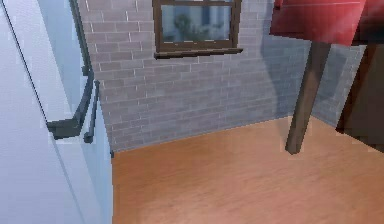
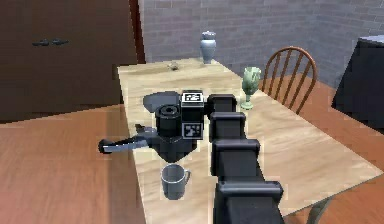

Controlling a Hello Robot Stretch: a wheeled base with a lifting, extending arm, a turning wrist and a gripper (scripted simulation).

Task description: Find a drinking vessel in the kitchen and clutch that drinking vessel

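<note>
In the arm side view, the dark arm (image 2: 232,160) rises from the bottom edge over a wooden table (image 2: 300,140). The gripper (image 2: 106,147) points toward the view's left. Its 2 thin fingers (image 2: 120,145) reach past the table's left edge with bare floor behind them, so it holds nothing. Whether the jaws are spread or pressed together cannot be told. 2 white marker squares (image 2: 191,127) sit at the arm's far end.

A grey cup (image 2: 175,183) stands upright on the table just inside that left edge, toward the near corner. It is below the gripper's body in the picture, right of the fingertips and apart from them. A pale green stemmed glass (image 2: 250,88) stands upright near the table's right edge, beside a wooden chair (image 2: 291,72) and well apart from the fingers. A white vase (image 2: 208,46) stands at the far edge. A dark cabinet (image 2: 60,55) stands beyond the table at the upper left.

The forward view shows a white door with a grey handle (image 1: 76,112) on its left, a grey brick wall (image 1: 190,95) with a window (image 1: 197,27), a wooden floor (image 1: 230,180) and a red top (image 1: 325,20) on a wooden leg (image 1: 306,95).
</note>
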